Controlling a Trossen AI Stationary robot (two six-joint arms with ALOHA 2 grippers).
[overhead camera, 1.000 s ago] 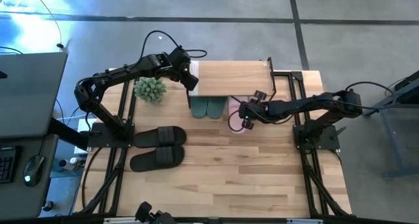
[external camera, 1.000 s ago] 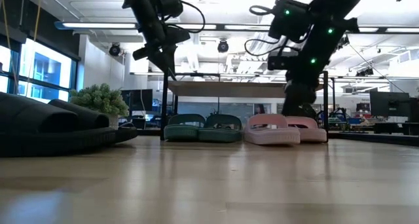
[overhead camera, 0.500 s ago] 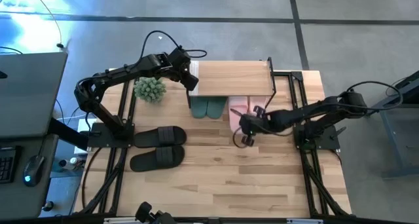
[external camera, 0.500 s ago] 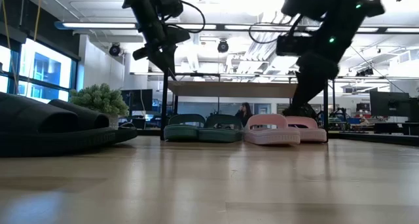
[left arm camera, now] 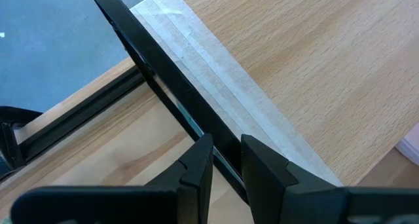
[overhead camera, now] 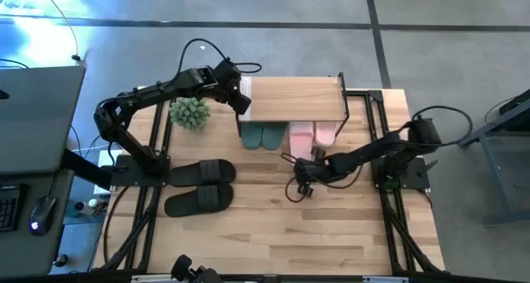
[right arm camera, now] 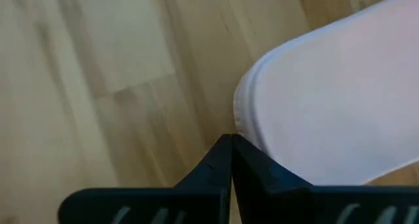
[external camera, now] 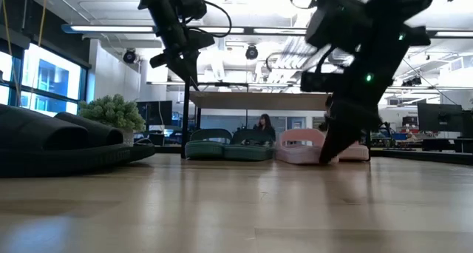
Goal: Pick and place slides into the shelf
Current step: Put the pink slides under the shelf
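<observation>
right hand closed: left hand (left arm camera: 226, 160) grips shelf (overhead camera: 294, 99).

The table (overhead camera: 331, 225) is pale wood in jointed planks, smooth with a soft sheen that mirrors the ceiling lights in the low view. The shelf (overhead camera: 294, 97) has a light wooden top with fine grain, matt, on thin black metal legs (left arm camera: 157, 73). The pink slides (right arm camera: 334, 93) look like smooth, matt foam or rubber; the green slides (overhead camera: 262, 136) and black slides (overhead camera: 201, 184) appear the same. The plant (overhead camera: 190, 112) looks plastic.
</observation>
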